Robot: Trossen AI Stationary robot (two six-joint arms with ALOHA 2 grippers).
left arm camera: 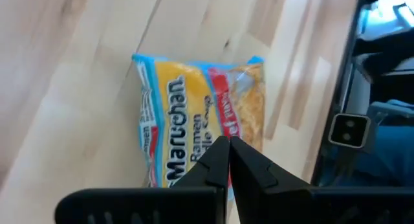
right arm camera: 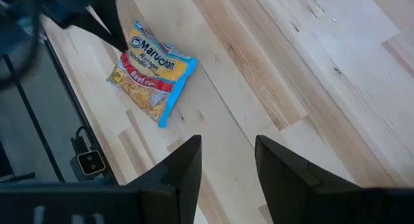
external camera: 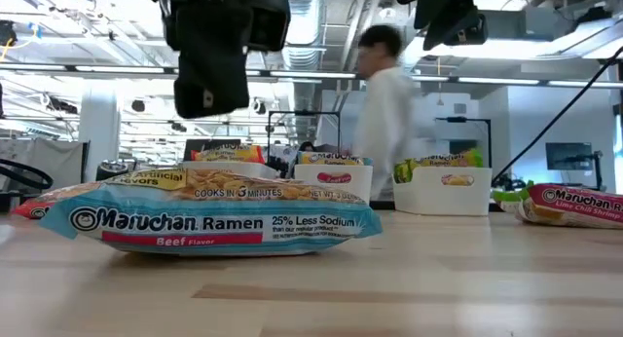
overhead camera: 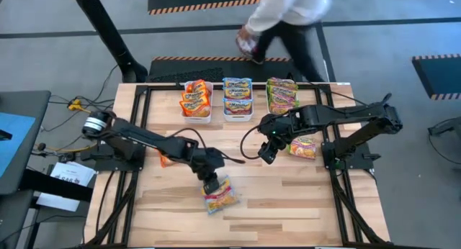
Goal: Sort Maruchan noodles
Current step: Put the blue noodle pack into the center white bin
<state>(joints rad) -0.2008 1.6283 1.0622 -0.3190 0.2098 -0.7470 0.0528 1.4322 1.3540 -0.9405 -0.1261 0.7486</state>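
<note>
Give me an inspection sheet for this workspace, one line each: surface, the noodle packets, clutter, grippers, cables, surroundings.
Surface: wooden table, light planks, black frame rails along its sides.
Job's things: blue beef packet lies flat near the front; green-pink packet lies on the right; three white bins at the back hold orange, blue and green-pink packets, one colour each.
Clutter: a small orange thing shows beside the left arm, mostly hidden.
Grippers: left gripper shut, empty, above the blue beef packet; right gripper open, empty, above bare table at mid-table.
Cables: black cable loops over the table between the arms; more wires left of the table.
Surroundings: a person walks past behind the table.
</note>
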